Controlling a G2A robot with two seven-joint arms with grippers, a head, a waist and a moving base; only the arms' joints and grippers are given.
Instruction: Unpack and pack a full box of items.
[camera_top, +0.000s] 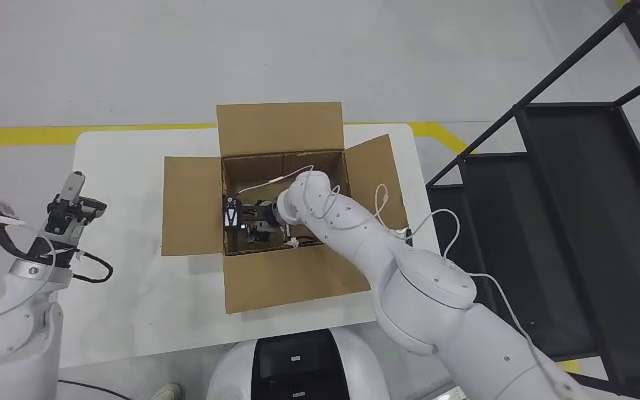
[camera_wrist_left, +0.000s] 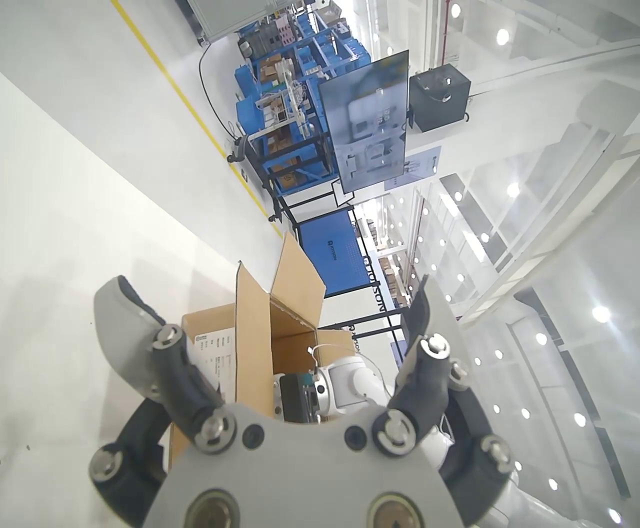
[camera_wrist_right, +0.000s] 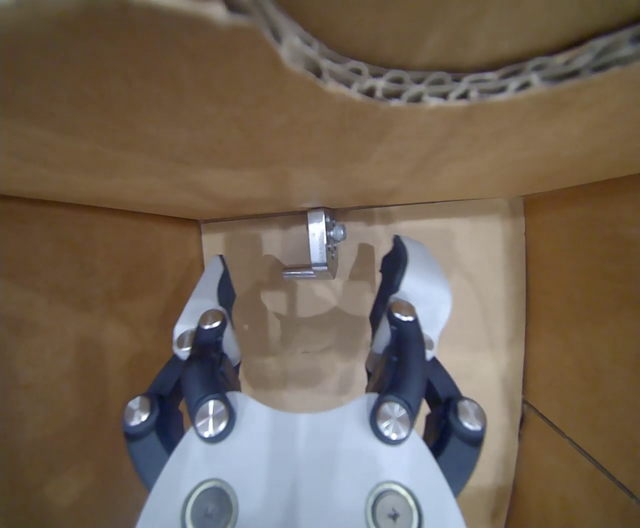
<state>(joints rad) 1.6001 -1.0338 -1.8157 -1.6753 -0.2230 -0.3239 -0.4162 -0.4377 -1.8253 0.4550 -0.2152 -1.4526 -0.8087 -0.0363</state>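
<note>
Right gripper (camera_wrist_right: 310, 257) sits deep in the box (camera_wrist_right: 100, 150), spread wide, nothing in it
Small metal bracket (camera_wrist_right: 320, 247) lies on the box floor just ahead, tight against the wall, so a close could snag cardboard and just shove it away. Left gripper (camera_wrist_left: 272, 295) hangs wide open and empty by the table (camera_top: 120, 160) edge.

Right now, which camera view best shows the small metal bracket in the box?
The right wrist view: the metal bracket lies unobstructed on the cardboard box floor, by a wall. In the top view the right arm covers that spot; the left wrist view sees the box from outside.
</note>
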